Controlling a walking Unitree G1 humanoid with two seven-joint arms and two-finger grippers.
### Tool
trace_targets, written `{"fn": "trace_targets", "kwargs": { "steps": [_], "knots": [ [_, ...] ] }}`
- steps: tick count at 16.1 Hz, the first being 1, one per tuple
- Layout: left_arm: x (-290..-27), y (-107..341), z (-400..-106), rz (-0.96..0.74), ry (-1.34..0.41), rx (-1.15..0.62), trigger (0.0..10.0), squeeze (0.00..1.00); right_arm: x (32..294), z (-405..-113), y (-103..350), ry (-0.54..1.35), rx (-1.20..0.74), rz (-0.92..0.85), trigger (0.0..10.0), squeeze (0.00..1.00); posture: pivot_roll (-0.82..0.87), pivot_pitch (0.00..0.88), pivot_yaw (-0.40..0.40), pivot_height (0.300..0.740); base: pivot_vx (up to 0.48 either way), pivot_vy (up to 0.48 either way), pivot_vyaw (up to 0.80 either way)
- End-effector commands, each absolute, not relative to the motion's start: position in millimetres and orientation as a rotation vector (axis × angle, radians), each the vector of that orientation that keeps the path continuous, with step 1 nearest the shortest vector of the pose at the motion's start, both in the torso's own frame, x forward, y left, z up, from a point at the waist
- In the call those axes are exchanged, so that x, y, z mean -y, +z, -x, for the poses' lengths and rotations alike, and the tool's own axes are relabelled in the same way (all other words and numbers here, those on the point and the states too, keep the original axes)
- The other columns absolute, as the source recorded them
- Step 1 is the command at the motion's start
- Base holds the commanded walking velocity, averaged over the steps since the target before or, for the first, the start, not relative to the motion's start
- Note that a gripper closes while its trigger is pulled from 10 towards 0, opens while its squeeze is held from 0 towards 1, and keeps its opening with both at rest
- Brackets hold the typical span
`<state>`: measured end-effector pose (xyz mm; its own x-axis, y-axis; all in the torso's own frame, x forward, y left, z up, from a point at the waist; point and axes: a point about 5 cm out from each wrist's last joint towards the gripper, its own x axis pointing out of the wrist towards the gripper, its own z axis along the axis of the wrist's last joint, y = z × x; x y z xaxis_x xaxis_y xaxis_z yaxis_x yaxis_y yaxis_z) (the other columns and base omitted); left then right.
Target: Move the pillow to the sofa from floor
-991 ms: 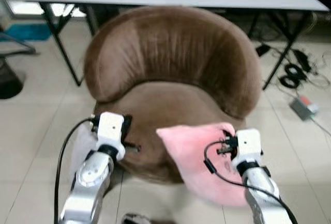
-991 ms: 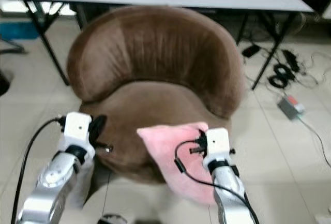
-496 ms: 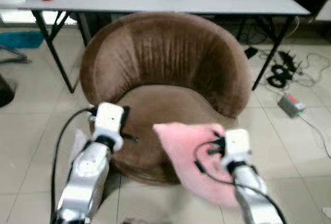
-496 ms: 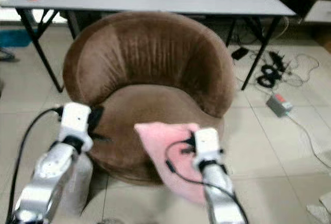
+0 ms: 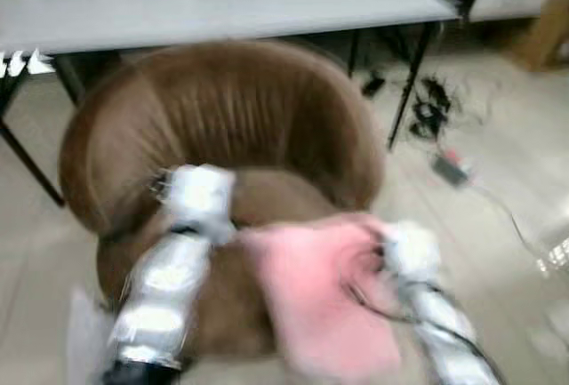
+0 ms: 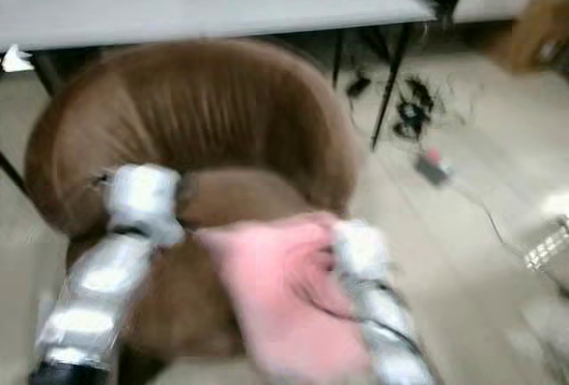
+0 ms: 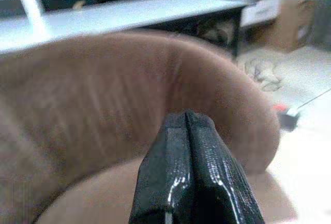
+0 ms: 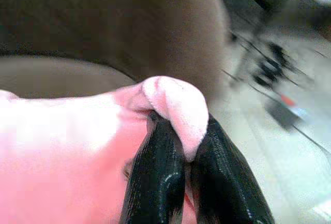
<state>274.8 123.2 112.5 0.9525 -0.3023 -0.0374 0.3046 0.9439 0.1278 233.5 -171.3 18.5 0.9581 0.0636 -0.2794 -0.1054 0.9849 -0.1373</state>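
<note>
Pillow: the pink pillow (image 5: 324,300) hangs in the air at the front edge of the sofa (image 5: 222,127), off the floor (image 5: 498,252). It is not on the seat yet.

Right gripper: my right gripper (image 8: 191,151) pinches one corner of the pillow between its two black fingers. A fold of pink cloth bulges out over the tips. I hold it by the corner, I think, because a soft, fat pillow is too big to grab around the middle.

How it hangs: the rest of the pillow droops down below my grip, since it is soft and only one corner is held.

Left gripper: my left gripper (image 7: 189,175) has its fingers pressed together with nothing between them. It points at the sofa's round back and sits over the seat. It has no job right now, so it waits out of the pillow's way.

Sofa: brown and round, with a tall curved back. A grey table (image 5: 222,3) stands behind it.

Next: I think I must lift the pillow over the front edge and onto the seat, then let go.

Blur: the head views are smeared, so small things are hard to tell.
</note>
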Motion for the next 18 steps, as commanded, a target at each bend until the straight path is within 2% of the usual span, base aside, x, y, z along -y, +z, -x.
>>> {"fn": "trace_targets", "kwargs": {
  "steps": [1, 3, 7, 9, 11, 15, 18],
  "knots": [
    [-147.7, 108.2, -273.6, -0.178, -0.237, -0.040, 10.0, 0.00, 146.5, -251.3, 41.4, 0.147, -0.157, 0.123, 10.0, 0.00, 0.09, 0.012, 0.001, 0.740, 0.446, 0.000, 0.00],
    [-149.3, 107.7, -275.6, -0.207, -0.222, -0.033, 10.0, 0.00, 145.1, -255.4, 44.6, 0.155, -0.146, 0.139, 10.0, 0.00, 0.09, 0.014, 0.002, 0.740, 0.223, 0.000, 0.00],
    [-144.8, 104.4, -275.4, -0.193, -0.231, -0.040, 10.0, 0.00, 121.2, -280.8, 89.9, 0.298, -0.006, 0.122, 10.0, 0.00, 0.09, 0.014, 0.005, 0.740, 0.000, 0.000, 0.00],
    [-144.7, 101.5, -275.8, -0.180, -0.226, -0.047, 10.0, 0.00, 103.4, -304.0, 121.6, 0.392, 0.068, 0.121, 10.0, 0.00, 0.10, 0.012, 0.000, 0.740, 0.000, 0.000, 0.00],
    [-144.0, 100.6, -277.2, -0.171, -0.221, -0.047, 10.0, 0.00, 94.0, -324.8, 133.4, 0.422, 0.097, 0.158, 10.0, 0.00, 0.11, 0.010, -0.007, 0.740, 0.000, 0.000, 0.00],
    [-142.5, 99.0, -274.7, -0.152, -0.196, -0.046, 10.0, 0.00, 72.1, -356.2, 157.8, 0.455, 0.112, 0.185, 10.0, 0.00, 0.16, 0.013, -0.050, 0.740, 0.000, 0.000, 0.00],
    [-141.7, 99.8, -270.8, -0.143, -0.167, -0.038, 10.0, 0.00, 58.8, -375.4, 158.5, 0.453, 0.059, 0.207, 10.0, 0.00, 0.21, 0.036, -0.088, 0.740, 0.000, 0.000, 0.00]
  ]
}}
